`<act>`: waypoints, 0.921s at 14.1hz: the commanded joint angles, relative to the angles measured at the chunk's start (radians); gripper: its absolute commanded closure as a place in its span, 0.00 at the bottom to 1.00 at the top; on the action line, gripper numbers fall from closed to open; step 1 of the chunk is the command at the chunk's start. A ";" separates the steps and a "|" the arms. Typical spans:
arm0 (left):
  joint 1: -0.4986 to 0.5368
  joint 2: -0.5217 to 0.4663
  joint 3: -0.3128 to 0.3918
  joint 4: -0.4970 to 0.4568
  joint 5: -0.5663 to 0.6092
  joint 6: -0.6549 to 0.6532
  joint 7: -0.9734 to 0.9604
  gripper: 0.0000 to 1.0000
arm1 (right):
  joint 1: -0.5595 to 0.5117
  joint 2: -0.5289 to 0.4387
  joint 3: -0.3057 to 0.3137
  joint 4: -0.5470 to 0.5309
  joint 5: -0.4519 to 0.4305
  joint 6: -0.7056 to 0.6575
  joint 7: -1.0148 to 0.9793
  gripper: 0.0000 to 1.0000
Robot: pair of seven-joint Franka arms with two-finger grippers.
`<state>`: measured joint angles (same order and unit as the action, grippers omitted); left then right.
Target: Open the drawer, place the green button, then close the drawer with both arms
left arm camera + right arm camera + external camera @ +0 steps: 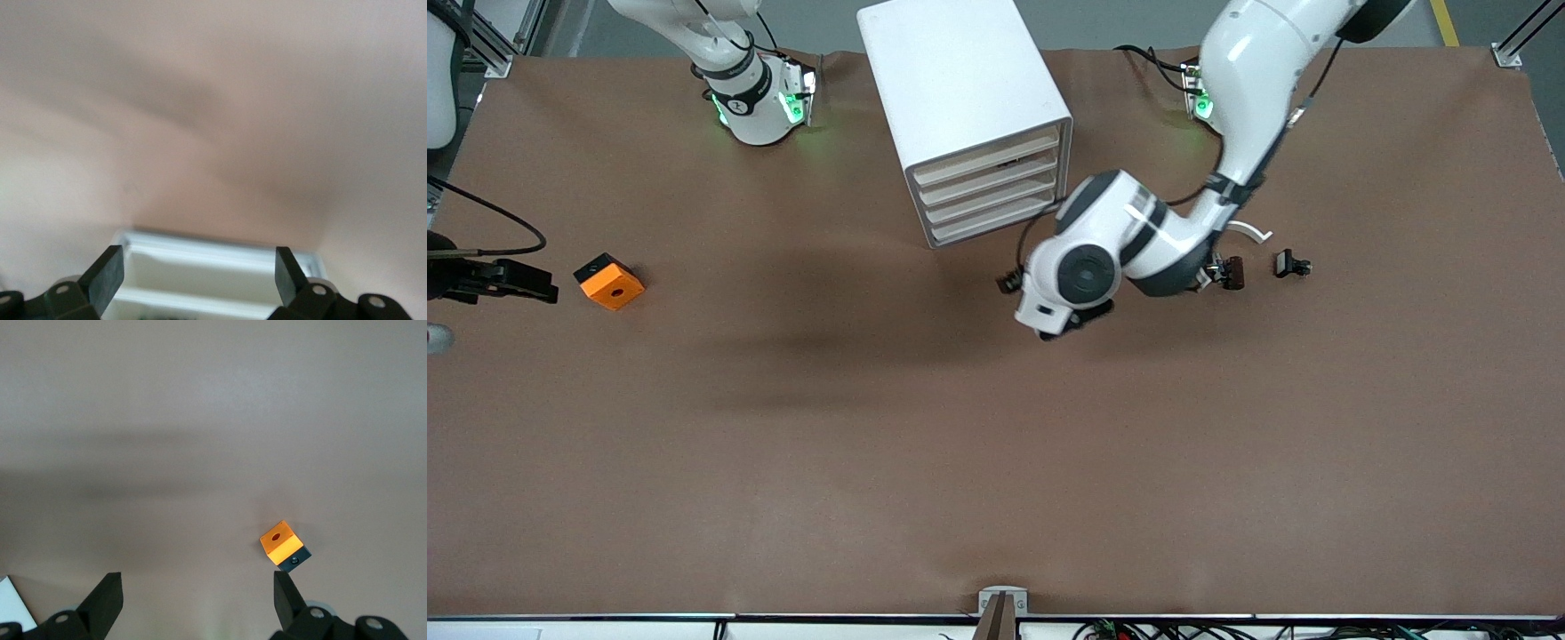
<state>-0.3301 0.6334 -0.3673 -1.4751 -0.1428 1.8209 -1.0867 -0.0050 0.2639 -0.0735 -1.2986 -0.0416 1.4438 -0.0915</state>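
The white cabinet (960, 98) stands near the robots' bases, and all four beige drawer fronts (989, 188) look shut in the front view. My left arm's hand (1072, 284) hangs over the table in front of the drawers and hides its own fingers there. In the left wrist view my left gripper (199, 273) is open and empty, with a white ridged tray-like edge (213, 250) between its fingers. My right gripper (547, 289) is open and empty beside the orange block, toward the right arm's end. I cannot make out the button.
An orange block with a black hole (609, 281) lies by my right gripper; it also shows in the right wrist view (285, 547). A white curved strip (1252, 232) and two small black clips (1291, 264) lie by the left arm. A small black piece (1009, 283) sits by the left hand.
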 commanded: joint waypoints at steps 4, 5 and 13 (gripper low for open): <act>0.124 -0.101 -0.004 0.029 0.248 -0.025 0.008 0.00 | -0.026 -0.081 0.023 0.001 0.011 0.024 -0.004 0.00; 0.149 -0.121 -0.004 0.029 0.270 -0.026 0.045 0.00 | -0.026 -0.083 0.023 0.001 0.012 0.001 -0.002 0.00; 0.416 -0.293 -0.010 0.027 0.281 -0.102 0.540 0.00 | -0.007 -0.126 0.020 -0.001 0.012 -0.066 0.022 0.00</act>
<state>0.0559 0.3975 -0.3639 -1.4311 0.1270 1.7731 -0.6138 -0.0079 0.1817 -0.0611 -1.2870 -0.0375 1.3876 -0.0879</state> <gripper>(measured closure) 0.000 0.000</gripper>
